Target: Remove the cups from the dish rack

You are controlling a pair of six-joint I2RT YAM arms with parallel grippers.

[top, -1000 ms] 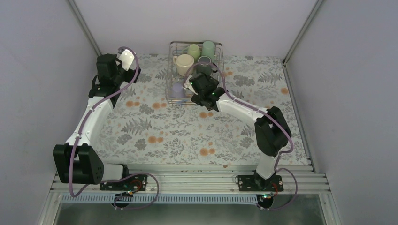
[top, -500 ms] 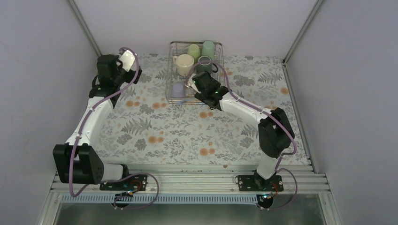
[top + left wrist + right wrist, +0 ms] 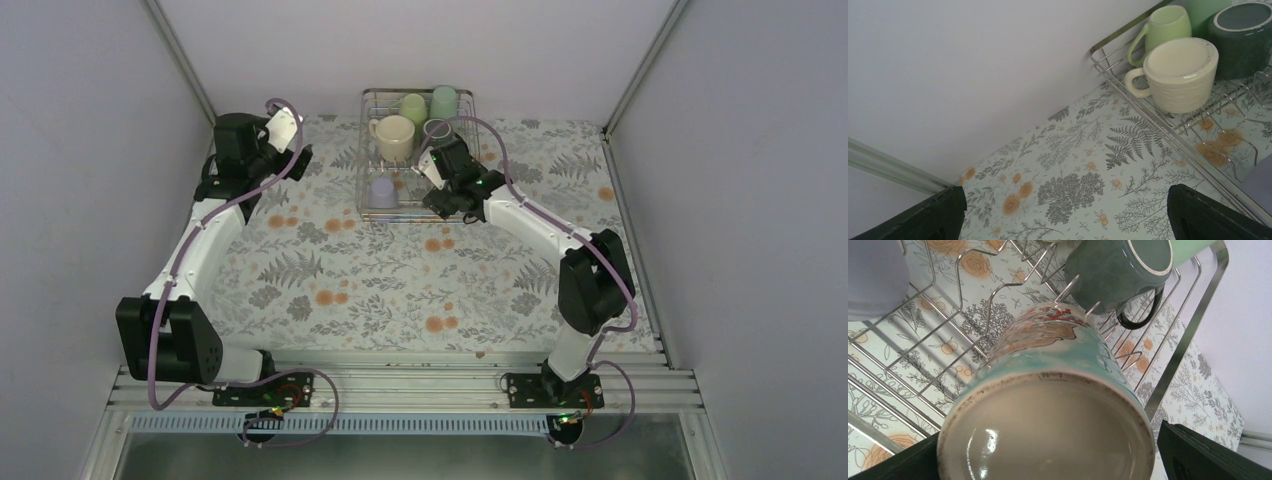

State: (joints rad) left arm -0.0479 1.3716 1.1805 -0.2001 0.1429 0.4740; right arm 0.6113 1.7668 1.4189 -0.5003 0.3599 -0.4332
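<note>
Six cups [image 3: 393, 135] sit in the rack [image 3: 1197, 315] at the far side of the bench [image 3: 350, 270].
The right gripper [image 3: 436, 160] stands wide around the painted cup [image 3: 1048, 390]; I cannot tell whether it grips. That cup lies tilted, its base towards the wrist and its long axis aimed at the dark mug [image 3: 1113, 265] just behind, with the lavender cup [image 3: 870, 275] to one side. The cream mug [image 3: 1178, 75], pale green mug [image 3: 1163, 25] and pale green cup [image 3: 443, 100] sit further back. The left gripper [image 3: 1068, 215] hangs wide and empty beside the rack.

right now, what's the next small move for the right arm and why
Probably close the right gripper on the painted cup, then lift it. Its fingers stand wide on either side of the cup, which lies tilted among the wires of the dish rack. Whether they touch it I cannot tell.
</note>
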